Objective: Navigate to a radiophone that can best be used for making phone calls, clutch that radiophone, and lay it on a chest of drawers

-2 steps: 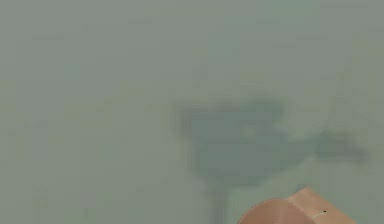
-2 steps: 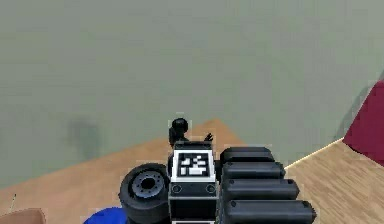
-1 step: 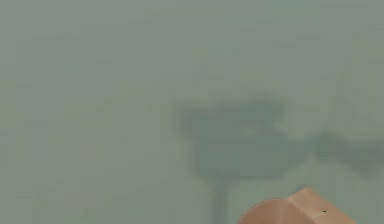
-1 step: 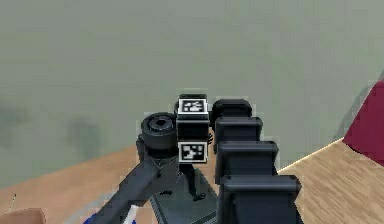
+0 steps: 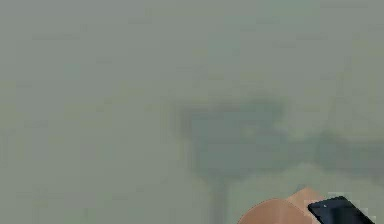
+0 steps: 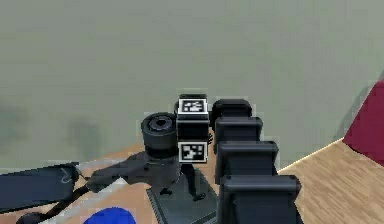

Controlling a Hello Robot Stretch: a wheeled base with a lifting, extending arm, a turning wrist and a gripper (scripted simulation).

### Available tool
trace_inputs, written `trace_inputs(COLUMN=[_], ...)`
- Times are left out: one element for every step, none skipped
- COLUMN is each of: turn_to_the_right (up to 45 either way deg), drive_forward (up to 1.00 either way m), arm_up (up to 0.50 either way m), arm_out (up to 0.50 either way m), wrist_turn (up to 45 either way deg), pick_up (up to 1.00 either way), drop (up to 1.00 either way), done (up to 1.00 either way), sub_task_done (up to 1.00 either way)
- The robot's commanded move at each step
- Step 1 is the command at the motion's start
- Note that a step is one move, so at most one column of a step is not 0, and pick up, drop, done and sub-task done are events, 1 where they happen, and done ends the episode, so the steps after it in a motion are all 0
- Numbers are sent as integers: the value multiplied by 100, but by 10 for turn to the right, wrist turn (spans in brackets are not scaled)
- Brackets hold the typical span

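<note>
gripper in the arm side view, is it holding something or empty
Cannot tell: the gripper ends against a wooden surface where a flat dark thing lies, and nothing hangs clear.

Wall blocks ahead (close up).
</note>
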Motion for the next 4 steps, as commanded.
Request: trace_inputs(turn_to_the_right=[0,0,0,0], drive_forward=[0,0,0,0], arm_up=[0,0,-26,0], arm_out=[0,0,0,0], wrist_turn=[450,180,0,0], pick_up=[0,0,0,0], drop=[0,0,0,100], done=[0,0,0,0], sub_task_done=[0,0,0,0])
